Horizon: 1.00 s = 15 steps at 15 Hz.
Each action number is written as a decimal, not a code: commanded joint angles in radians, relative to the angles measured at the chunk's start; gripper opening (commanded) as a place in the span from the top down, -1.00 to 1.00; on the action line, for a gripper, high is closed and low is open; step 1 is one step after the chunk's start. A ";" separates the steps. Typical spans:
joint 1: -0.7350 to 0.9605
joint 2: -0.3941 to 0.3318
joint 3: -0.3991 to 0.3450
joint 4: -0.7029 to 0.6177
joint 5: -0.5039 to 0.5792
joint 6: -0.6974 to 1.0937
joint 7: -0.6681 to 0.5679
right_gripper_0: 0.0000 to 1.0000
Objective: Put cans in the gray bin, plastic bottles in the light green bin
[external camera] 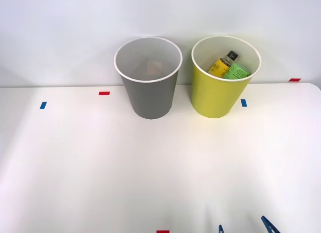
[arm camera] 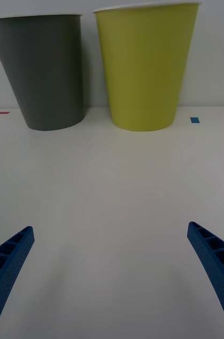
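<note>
Here, the scene is taken view by view.

Front view, bins: the gray bin [external camera: 148, 92] and the light green bin [external camera: 220, 90] stand side by side, near but not touching, at the far side of the white tabletop [external camera: 100, 168].
Front view, gray bin contents: a pale shape with a faint pink-orange tint lies at the bottom, probably the can [external camera: 153, 67]; too dim to tell for certain.
Front view, light green bin contents: the yellow-labelled bottle [external camera: 222, 65] with its dark cap leans against the green-labelled bottle [external camera: 235, 71], both inside the rim.
Front view, markers: red and blue tape marks [external camera: 104, 93] lie on the tabletop.
Front view, claw: the right claw [external camera: 246, 227] shows as two blue tips at the near edge, well apart from the bins.
Wrist view, claw: the ribbed fingers [arm camera: 217, 265] stand wide apart, holding nothing, above bare tabletop.
Wrist view, bins: both bins stand upright ahead.
Step in hand: judged to be the end of sorting, since no can or bottle lies loose.
Next move: likely nothing left to grasp; the arm need only keep clear of the bins.
</note>
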<state>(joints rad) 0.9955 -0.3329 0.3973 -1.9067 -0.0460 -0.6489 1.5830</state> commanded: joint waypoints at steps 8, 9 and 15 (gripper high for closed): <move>0.000 0.000 0.000 0.000 0.000 0.000 0.000 -1.00; 0.000 0.000 0.000 0.000 0.000 0.000 0.000 -1.00; 0.000 0.000 0.000 0.000 0.000 0.000 0.000 -1.00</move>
<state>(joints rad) 0.9955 -0.3329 0.3973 -1.9067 -0.0460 -0.6489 1.5830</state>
